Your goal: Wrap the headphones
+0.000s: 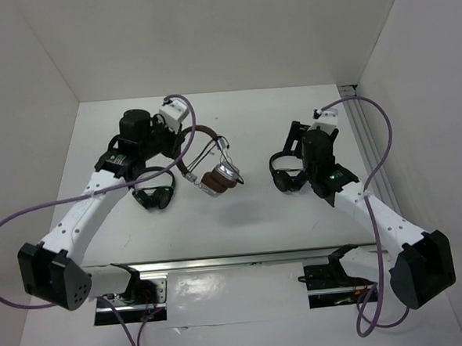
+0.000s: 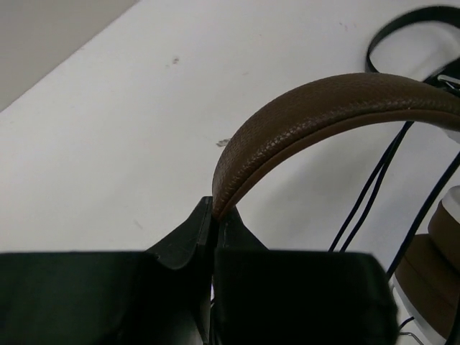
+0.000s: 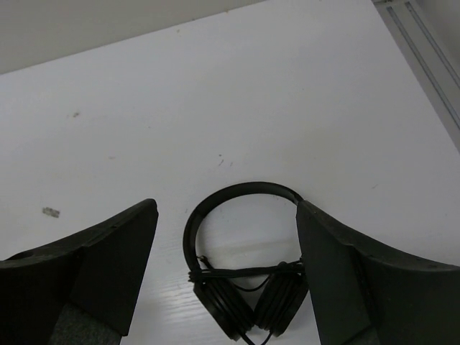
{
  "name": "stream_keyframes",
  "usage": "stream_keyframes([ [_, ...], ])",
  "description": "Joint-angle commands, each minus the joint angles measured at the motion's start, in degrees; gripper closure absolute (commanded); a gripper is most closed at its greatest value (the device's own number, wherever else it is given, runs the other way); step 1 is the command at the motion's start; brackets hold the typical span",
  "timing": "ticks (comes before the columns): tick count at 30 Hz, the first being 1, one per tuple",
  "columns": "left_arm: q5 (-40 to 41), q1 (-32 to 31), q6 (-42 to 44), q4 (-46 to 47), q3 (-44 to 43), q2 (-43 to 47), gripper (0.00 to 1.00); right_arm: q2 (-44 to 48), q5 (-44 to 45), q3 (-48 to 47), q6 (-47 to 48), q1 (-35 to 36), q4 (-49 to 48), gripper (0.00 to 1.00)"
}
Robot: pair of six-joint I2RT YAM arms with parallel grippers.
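Brown headphones (image 1: 218,179) clamped at the band in left gripper (image 2: 214,215), right gripper's jaws wide; cable (image 2: 374,187) already wrapped, so set them down on the table and let go.

A: How was the light from overhead?
B: Bright and even, falling from above. The white table (image 1: 258,226) threw it back, and the near strip (image 1: 238,286) showed a glossy sheen. Shadows were soft: a faint grey patch lay beside the headphones (image 1: 220,180).
A: And the wrist cameras?
B: Dimmer. The brown headband (image 2: 309,108) was sharp enough to show its grain, but the left gripper (image 2: 213,219) was a black, detailless mass (no texture to be seen). The right gripper (image 3: 226,208) blurred at its edges, while the small black headphones (image 3: 248,309) looked fairly crisp.
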State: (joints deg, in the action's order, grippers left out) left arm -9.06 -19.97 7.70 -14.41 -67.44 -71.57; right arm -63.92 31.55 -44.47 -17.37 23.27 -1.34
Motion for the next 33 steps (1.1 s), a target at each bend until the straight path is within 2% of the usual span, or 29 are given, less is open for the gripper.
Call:
stream_keyframes([
  [1, -14.66, 0.63, 7.49, 3.61, -3.83, -5.67, 1.0, 3.97, -3.6, -0.71, -1.27, -0.15, 1.08, 0.15],
  [6, -16.08, 0.63, 11.97, -0.43, -7.79, -13.14, 1.0, 6.26, -5.53, -1.24, -1.27, -0.15, 2.14, 0.15],
  [11, -12.21, 0.63, 14.0, -2.37, -10.6, -18.69, 1.0, 7.49, -6.94, -0.62, -0.74, 0.99, 1.61, 0.15],
  [16, -17.92, 0.63, 19.62, -6.76, -12.8, -23.17, 1.0, 7.49, -7.47, -0.09, -0.21, 2.13, 1.61, 0.15],
  [26, -24.06, 0.63, 24.02, -13.26, -17.27, -31.42, 1.0, 8.02, -7.47, 0.43, 0.31, 2.66, 1.08, 0.15],
  [29, -23.98, 0.63, 24.02, -15.8, -21.58, -36.43, 1.0, 8.02, -8.08, 0.43, 0.31, 2.66, 1.08, 0.15],
  [33, -19.87, -0.59, 23.07, -15.82, -24.49, -40.57, 1.0, 8.55, -7.56, 0.43, 0.84, 3.19, 0.56, 0.15],
])
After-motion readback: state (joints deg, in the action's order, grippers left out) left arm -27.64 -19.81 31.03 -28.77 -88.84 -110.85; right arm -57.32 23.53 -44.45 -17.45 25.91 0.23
